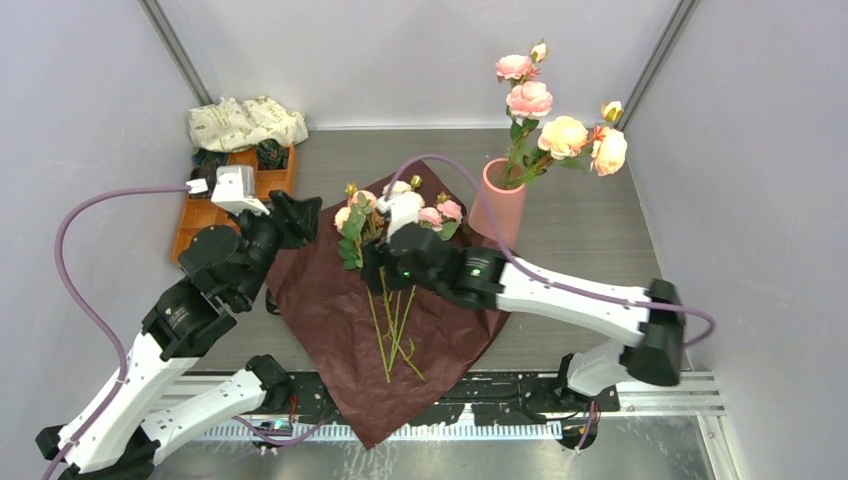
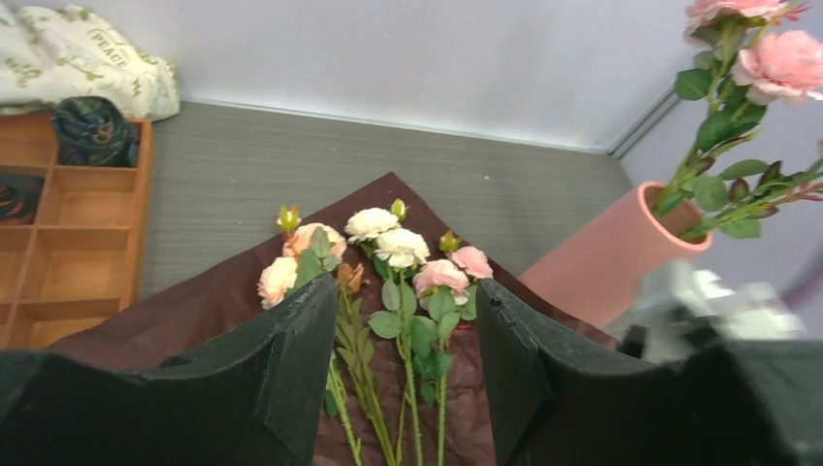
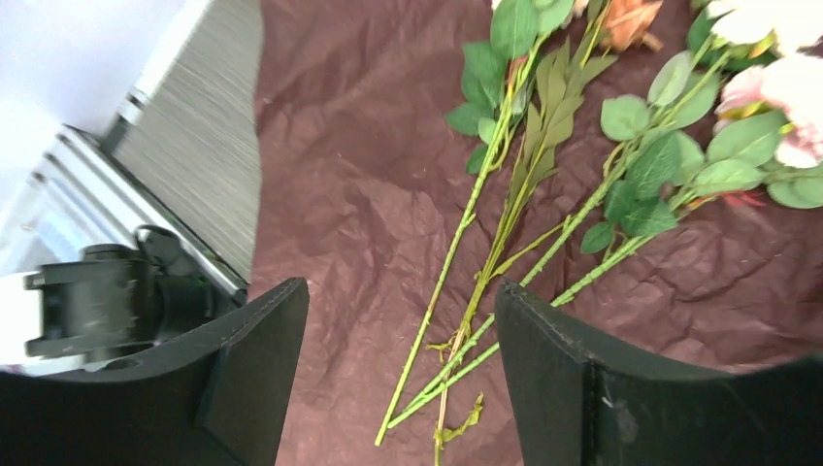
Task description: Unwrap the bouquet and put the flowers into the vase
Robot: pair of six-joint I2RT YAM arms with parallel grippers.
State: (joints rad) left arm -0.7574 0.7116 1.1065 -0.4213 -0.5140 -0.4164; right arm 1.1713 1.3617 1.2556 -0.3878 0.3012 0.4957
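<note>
Lying flat on the desk (image 1: 590,300), the dark maroon paper (image 1: 320,320) is spread open. The loose flowers (image 1: 392,300) rest on it, their pink, peach and cream heads toward the back wall and their thin green stems pointing at the arm bases. The salmon-pink vase (image 1: 497,205) stands upright just beside the paper's far right corner, and several tall roses (image 1: 545,115) stand in it with their heads well above the rim.

The left hand (image 1: 298,215) sits at the paper's left edge, beside the flower heads, with its jaws spread wide and nothing between them. The right hand (image 3: 398,311) hangs over the middle of the paper, above the leafy part of the stems. Its jaws are also wide apart, and in its wrist view the stems lie on the paper in the gap with none of them clamped.

An orange compartment tray (image 1: 200,225) lies at the desk's back left, with a cream patterned cloth bundle (image 1: 245,122) at its far end.
</note>
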